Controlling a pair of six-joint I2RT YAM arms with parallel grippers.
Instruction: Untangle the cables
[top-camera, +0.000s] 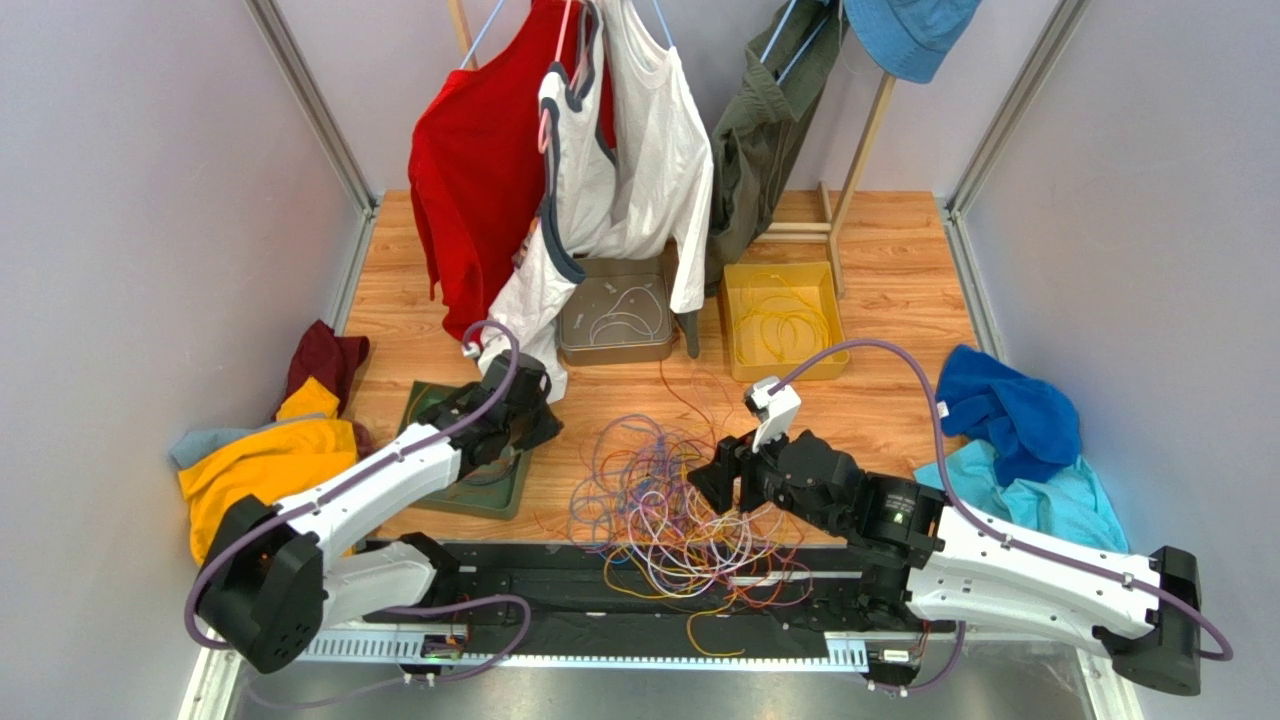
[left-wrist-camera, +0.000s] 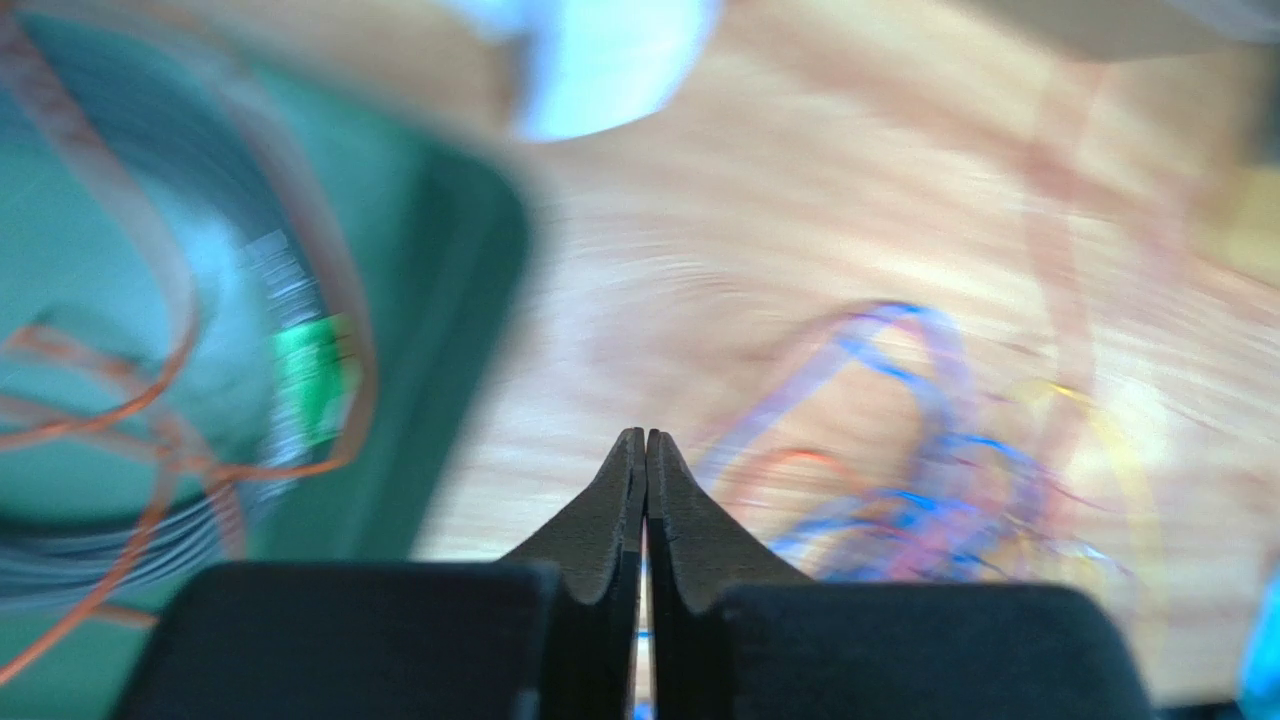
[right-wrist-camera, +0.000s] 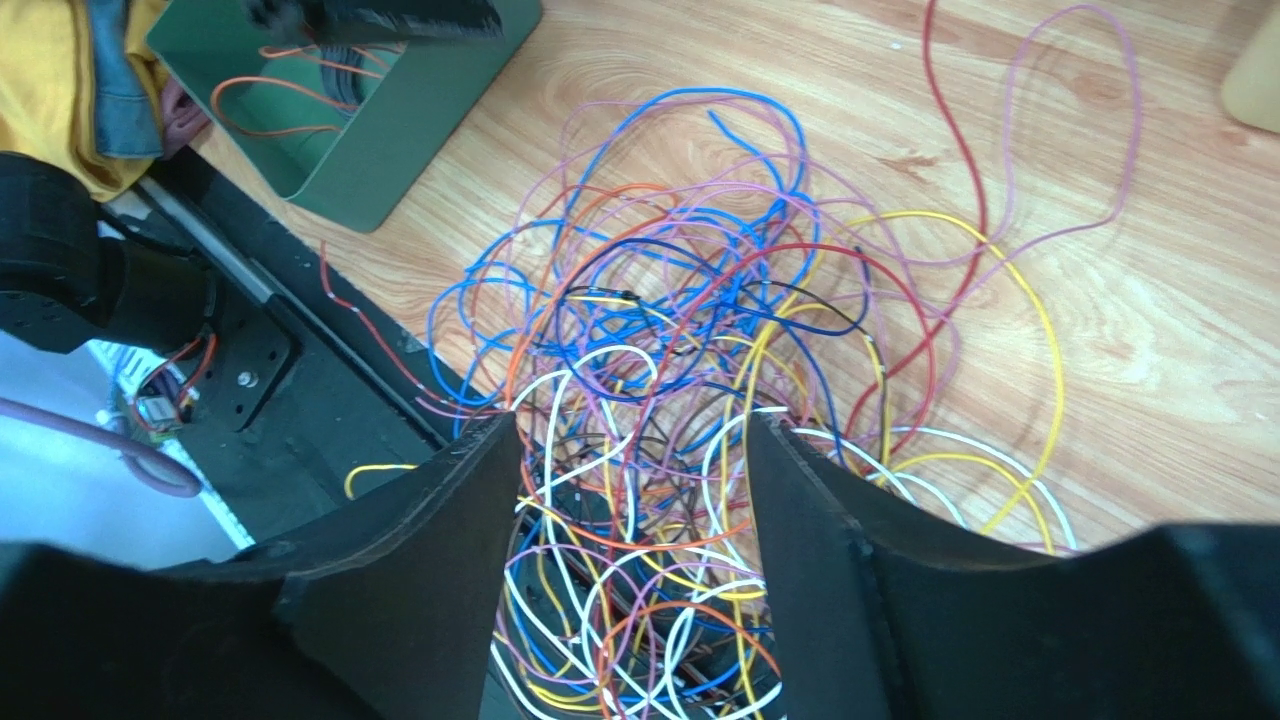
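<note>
loose snarl of thin multicoloured cables (top-camera: 661, 503) sits mid wooden tabletop (top-camera: 887, 240), its 6 o'clock edge spilling over the black base rail (top-camera: 496, 593). right end effector (right-wrist-camera: 631, 435) is at the heap's 3 o'clock, jaws wide and above the strands; this arm is nearer. left end effector (left-wrist-camera: 646, 443) is at 10 o'clock by the dark green plastic tray (top-camera: 489, 495), jaws pressed together, nothing seen between them, view blurred.

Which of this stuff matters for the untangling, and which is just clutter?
For the job: cables; probably also the green tray, grey tray and yellow bin, each holding wires.
Lying about: hung clothes, blue hat, yellow clothes heap, blue clothes heap.
</note>
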